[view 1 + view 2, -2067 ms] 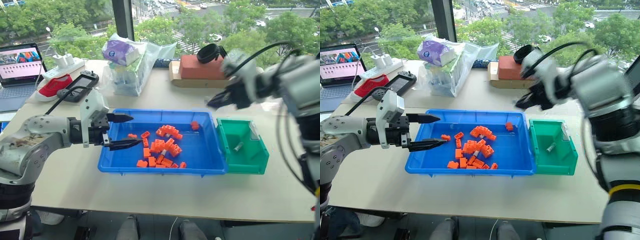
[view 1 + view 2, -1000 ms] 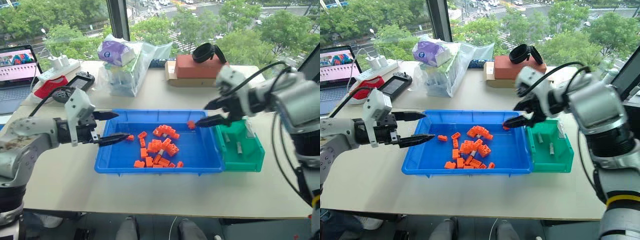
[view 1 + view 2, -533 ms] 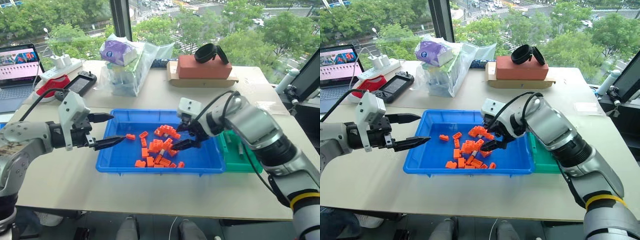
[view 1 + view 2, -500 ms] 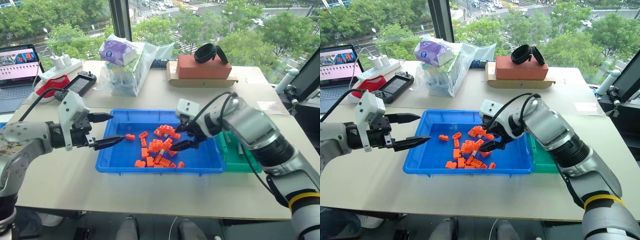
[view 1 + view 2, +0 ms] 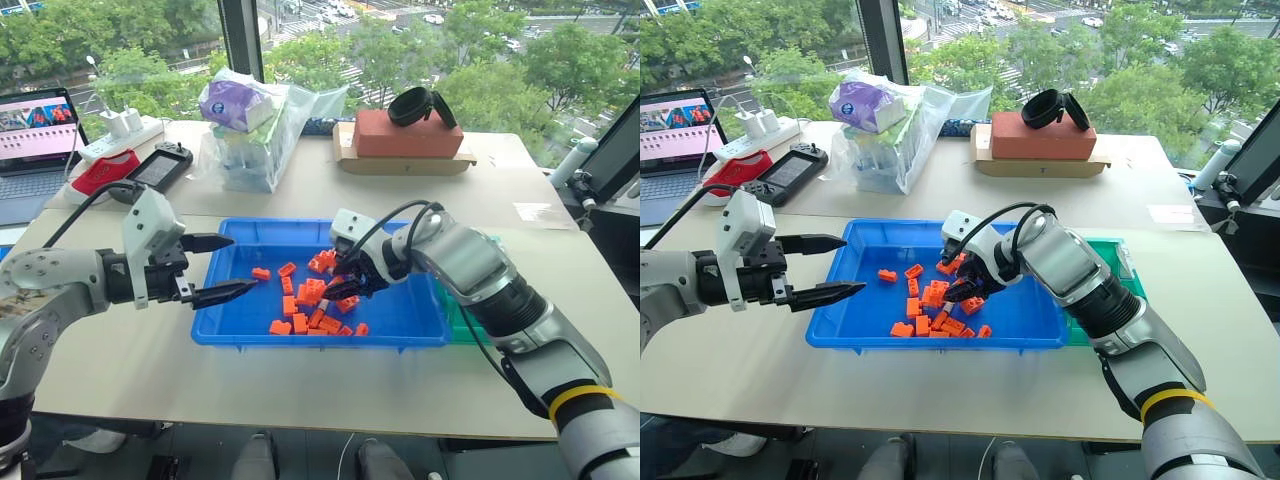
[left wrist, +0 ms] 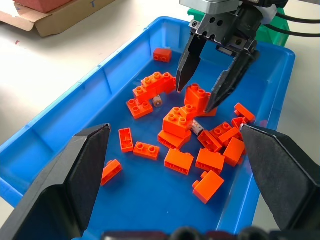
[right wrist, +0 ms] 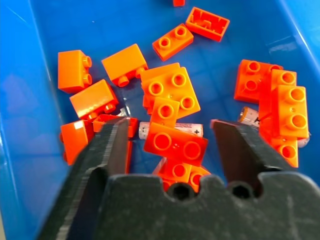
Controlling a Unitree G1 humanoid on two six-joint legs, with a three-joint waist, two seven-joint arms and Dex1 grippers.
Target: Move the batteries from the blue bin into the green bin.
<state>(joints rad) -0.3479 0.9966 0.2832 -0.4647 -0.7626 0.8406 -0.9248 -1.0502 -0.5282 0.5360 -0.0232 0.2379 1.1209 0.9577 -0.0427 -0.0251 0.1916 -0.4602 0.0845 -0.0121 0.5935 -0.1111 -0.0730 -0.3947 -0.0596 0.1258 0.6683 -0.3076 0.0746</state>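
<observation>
Batteries: small silver-grey metal cylinders, mixed into pile of orange plastic bricks (image 7: 172, 97) in wide shallow bright-blue plastic bin (image 5: 240, 318) on pale desk (image 5: 300, 190). One battery (image 7: 170, 130) half-buried under a brick, directly between right gripper (image 6: 206, 96) fingers, long axis crosswise to the fingers, running from one toward the other. Second battery (image 7: 250, 115) partly hidden just beyond one finger. Right gripper fingers spread, straddling bricks, gripping nothing yet, tips still above the pile. Likely awkward: brick on top in the way of a clean pinch. Left gripper (image 5: 215, 269) fingers spread wide, empty, hovering at blue bin's near-left rim, farther from batteries than right. Small deep green plastic bin (image 5: 1125, 262) touching blue bin's right end, behind right arm.
</observation>
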